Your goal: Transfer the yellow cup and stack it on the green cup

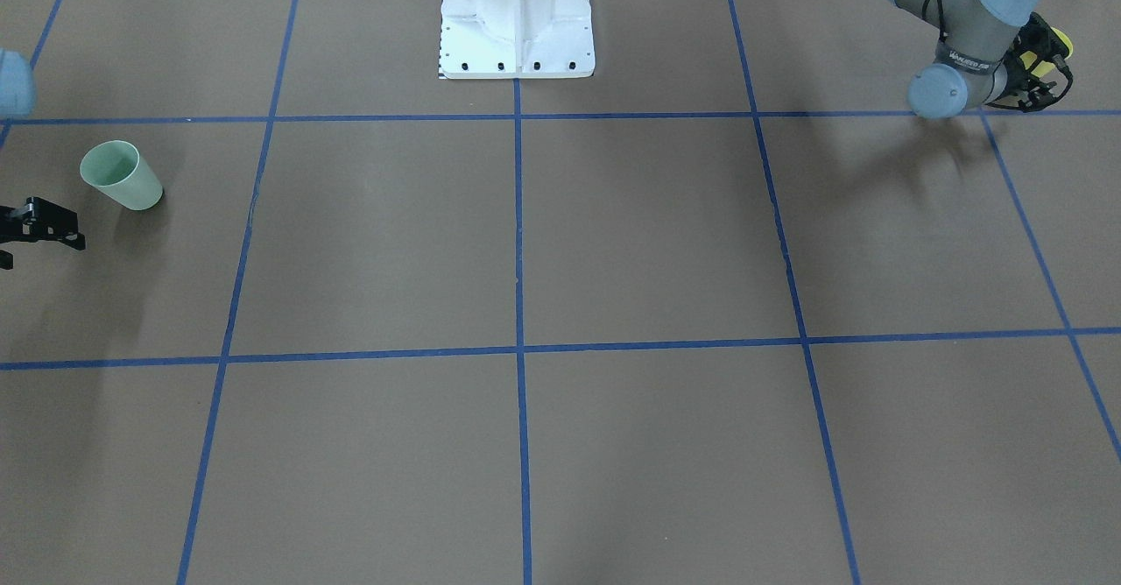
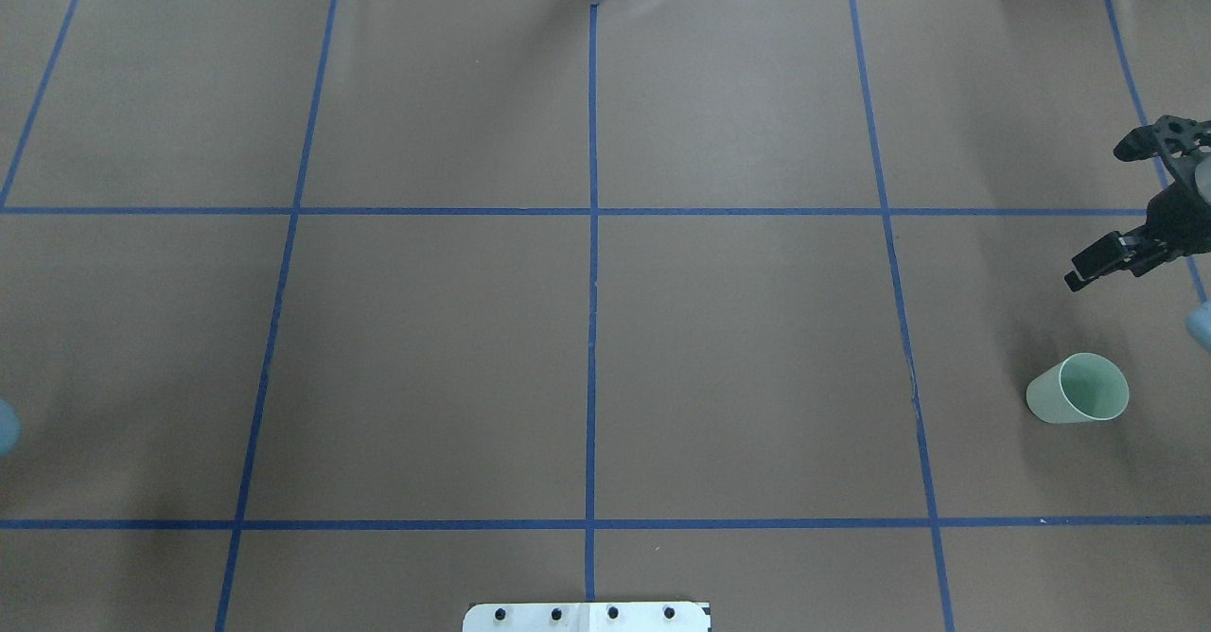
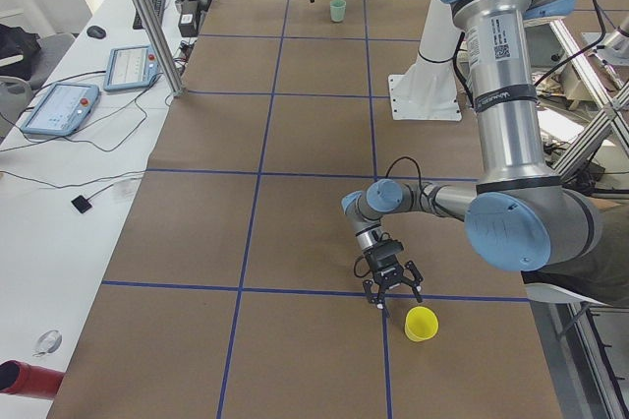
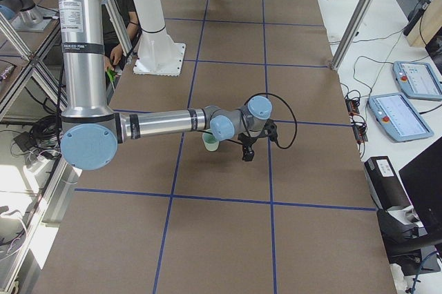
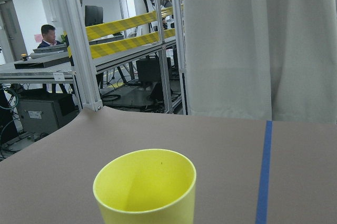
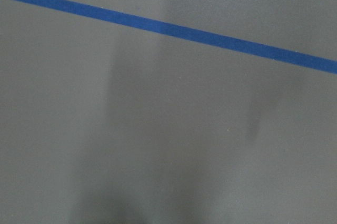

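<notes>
Across the brown counter (image 2: 738,348), marked into squares by blue tape lines (image 2: 592,329), the white robot base (image 1: 517,16) stands at the middle of the robot's edge. The left arm (image 3: 501,124) fills the near side of the exterior left view, and the right arm (image 4: 83,66) does the same in the exterior right view.

The right gripper (image 2: 1095,217) hangs over the counter's right end with its jaws spread wide and nothing between them. The green cup (image 2: 1079,388) stands upright and open-mouthed on the counter, nearer the robot than those jaws and clear of them, outside their gap. The overhead view shows this spacing plainly. In the exterior right view the wrist overlaps the cup, so the gap cannot be read there. The right wrist view takes in only bare counter and one tape line.

The left gripper (image 3: 390,293) is low over the counter's left end, jaws parted and holding nothing. The yellow cup (image 3: 421,323) stands upright just beside them, on the camera's side, and not between the fingers. Whether it touches a finger cannot be told. The front-facing view gives only slivers of yellow behind the black gripper frame. The left wrist view looks straight at the cup's open, empty mouth, with a tape line to its right.
</notes>
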Robot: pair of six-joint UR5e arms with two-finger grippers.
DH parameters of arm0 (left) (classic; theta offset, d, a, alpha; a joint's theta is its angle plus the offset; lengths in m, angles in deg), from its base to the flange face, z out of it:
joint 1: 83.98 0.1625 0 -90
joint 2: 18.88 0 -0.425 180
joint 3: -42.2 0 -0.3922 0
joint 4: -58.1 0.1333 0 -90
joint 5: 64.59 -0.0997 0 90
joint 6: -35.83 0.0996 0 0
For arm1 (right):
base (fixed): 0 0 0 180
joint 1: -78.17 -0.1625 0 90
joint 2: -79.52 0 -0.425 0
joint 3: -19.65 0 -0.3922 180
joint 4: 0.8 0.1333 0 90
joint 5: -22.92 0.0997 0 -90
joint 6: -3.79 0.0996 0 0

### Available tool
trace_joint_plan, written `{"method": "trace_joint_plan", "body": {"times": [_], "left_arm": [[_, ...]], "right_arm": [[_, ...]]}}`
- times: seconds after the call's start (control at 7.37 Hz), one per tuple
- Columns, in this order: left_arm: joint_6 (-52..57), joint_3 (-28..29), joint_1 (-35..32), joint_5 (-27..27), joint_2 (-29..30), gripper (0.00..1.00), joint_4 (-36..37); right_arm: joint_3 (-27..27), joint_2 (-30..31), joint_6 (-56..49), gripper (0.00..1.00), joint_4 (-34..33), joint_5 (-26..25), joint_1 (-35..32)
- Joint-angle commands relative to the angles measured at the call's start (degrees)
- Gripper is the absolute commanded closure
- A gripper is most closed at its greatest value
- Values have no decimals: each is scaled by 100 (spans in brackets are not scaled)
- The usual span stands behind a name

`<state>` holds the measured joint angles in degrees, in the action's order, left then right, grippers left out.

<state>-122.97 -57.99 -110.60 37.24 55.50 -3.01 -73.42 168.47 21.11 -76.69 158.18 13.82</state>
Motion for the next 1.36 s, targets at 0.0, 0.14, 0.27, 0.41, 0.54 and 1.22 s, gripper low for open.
{"method": "trace_joint_plan", "body": {"times": [0.0, 0.14, 0.27, 0.41, 0.54, 1.22], "left_arm": [[-195, 78, 244, 258, -2, 2, 2], [-230, 174, 288, 320, -2, 2, -15], [-222, 331, 289, 321, -19, 2, -67], [-222, 524, 289, 303, -19, 2, -164], [-222, 718, 298, 268, -28, 2, -356], [-354, 1036, 412, 268, -159, 77, -701]], "right_arm": [[-1, 0, 0, 0, 21, 0, 19], [-10, 0, 0, 0, 30, 0, 19], [-27, 0, 0, 0, 30, 9, 28], [-45, 9, 9, 0, 30, 27, 63], [-45, 9, 17, 0, 30, 35, 72], [-98, 35, 9, 0, 30, 53, 90]]}}
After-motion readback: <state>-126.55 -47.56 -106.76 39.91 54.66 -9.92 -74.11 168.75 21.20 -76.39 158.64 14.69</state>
